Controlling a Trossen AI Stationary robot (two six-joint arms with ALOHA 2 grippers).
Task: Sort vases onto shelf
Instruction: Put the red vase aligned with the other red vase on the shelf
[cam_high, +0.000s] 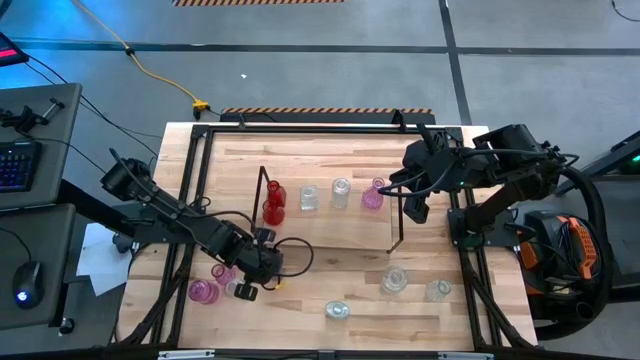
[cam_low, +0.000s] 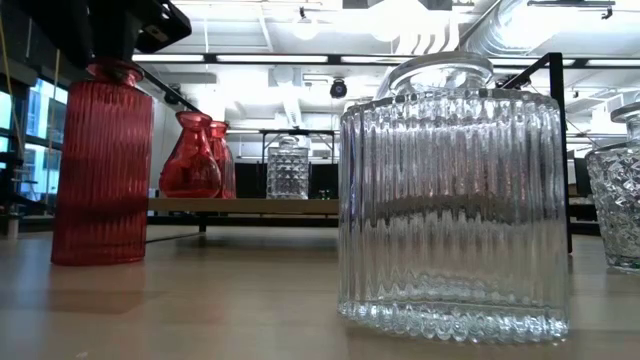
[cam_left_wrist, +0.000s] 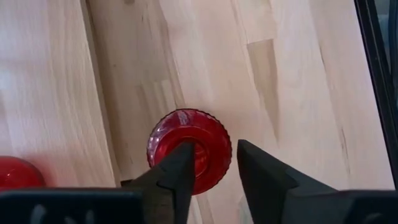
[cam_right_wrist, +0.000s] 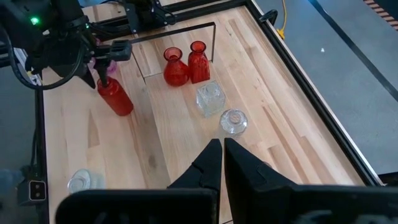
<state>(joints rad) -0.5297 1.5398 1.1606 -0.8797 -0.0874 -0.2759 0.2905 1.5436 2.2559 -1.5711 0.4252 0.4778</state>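
The left gripper (cam_left_wrist: 211, 168) is over the tall ribbed red glass vase (cam_left_wrist: 189, 150) near the table's front-left, fingers partly apart straddling its rim, one inside the mouth. The off-centre pinch could tip it. The right gripper (cam_right_wrist: 219, 165) waits, fingers together, above the wire-framed wooden shelf (cam_high: 395, 205).
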